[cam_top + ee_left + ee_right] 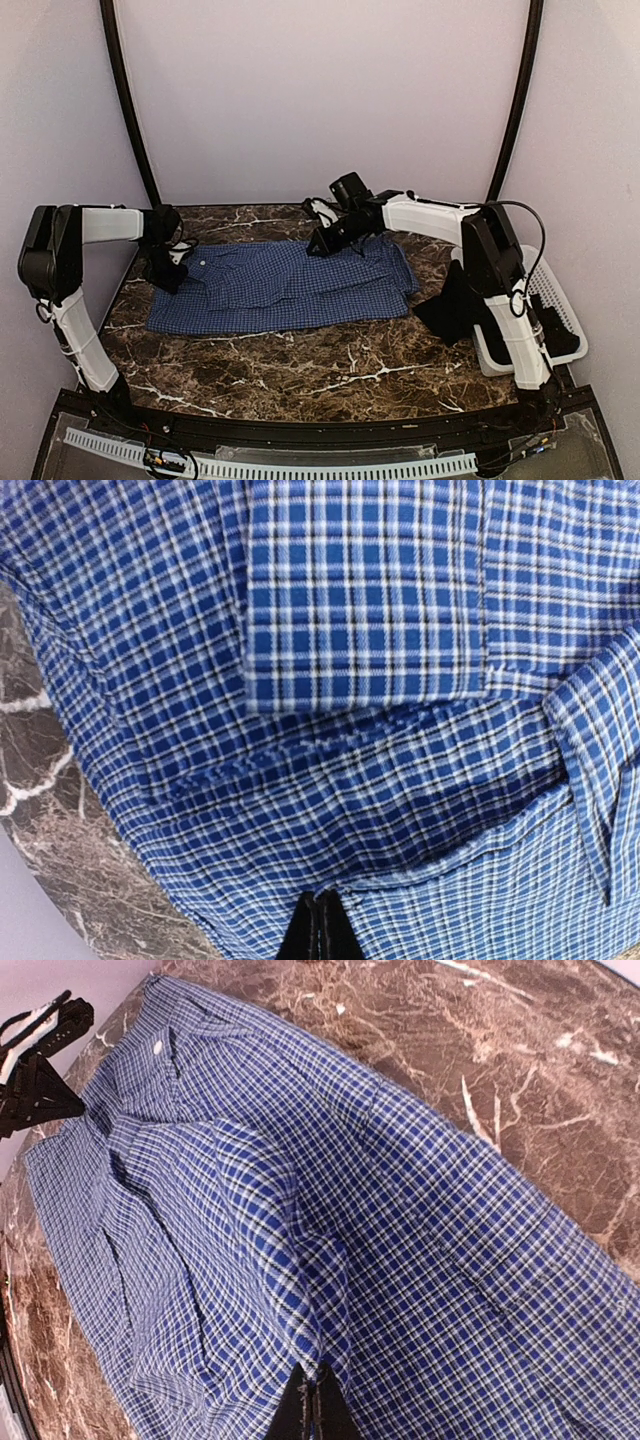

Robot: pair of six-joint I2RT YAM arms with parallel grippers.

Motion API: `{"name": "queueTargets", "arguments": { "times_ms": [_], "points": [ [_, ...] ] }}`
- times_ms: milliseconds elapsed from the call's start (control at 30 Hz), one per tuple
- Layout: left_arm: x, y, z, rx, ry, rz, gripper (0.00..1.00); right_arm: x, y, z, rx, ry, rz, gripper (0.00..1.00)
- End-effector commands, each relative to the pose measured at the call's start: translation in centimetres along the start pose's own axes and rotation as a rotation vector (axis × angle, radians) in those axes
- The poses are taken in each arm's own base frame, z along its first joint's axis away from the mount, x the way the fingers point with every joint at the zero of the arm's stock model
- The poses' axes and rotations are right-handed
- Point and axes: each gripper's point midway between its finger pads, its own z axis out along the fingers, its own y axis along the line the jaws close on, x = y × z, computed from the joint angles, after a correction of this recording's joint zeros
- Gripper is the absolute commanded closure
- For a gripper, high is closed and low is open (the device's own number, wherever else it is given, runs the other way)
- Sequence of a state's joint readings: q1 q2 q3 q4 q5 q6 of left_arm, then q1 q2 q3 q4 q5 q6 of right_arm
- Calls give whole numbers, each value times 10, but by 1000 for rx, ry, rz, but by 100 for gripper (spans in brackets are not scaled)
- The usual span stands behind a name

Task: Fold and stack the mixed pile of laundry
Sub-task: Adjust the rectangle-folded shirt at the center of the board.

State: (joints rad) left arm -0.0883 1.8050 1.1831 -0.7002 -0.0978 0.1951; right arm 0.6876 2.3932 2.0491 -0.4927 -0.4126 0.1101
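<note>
- Brown marble tabletop [330,370] w/ white veins, pale lilac walls [320,90] around it.
- Blue-and-white small-check cloth shirt [290,285] lies spread flat, stretching from left claw [167,270] across to under right claw [322,243] and on past it to the right.
- Left claw: at shirt's left end, collar side. Wrist view shows fingertips [318,925] pressed together, shirt bunched right at them; can't tell if cloth is caught betw. them.
- Right claw: at shirt's far edge, closed. Wrist view: raised ridge of check cloth runs straight into the tips [315,1400], so it's pinching the shirt.
- Plain black soft garment [445,305] sits well to the right of right claw and nearer the arm bases, draped from tabletop up against white perforated plastic basket [560,300].
- Basket is at tabletop's right edge, beside right arm's base.
</note>
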Motion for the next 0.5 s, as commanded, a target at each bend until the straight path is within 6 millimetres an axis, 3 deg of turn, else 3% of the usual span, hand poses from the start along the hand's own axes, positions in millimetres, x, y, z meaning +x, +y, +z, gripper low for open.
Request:
{"name": "queueTargets", "arguments": {
  "times_ms": [0, 200, 467],
  "points": [
    [-19, 3, -29, -6, -109, -24, 100, -41, 20, -35, 23, -128, -58, 100],
    [-26, 7, -36, -23, -141, -39, 100, -45, 19, -35, 30, -136, -68, 100],
    [-35, 19, -37, -85, -163, -82, 100, -41, 6, -19, 60, -115, -72, 100]
  ]
}}
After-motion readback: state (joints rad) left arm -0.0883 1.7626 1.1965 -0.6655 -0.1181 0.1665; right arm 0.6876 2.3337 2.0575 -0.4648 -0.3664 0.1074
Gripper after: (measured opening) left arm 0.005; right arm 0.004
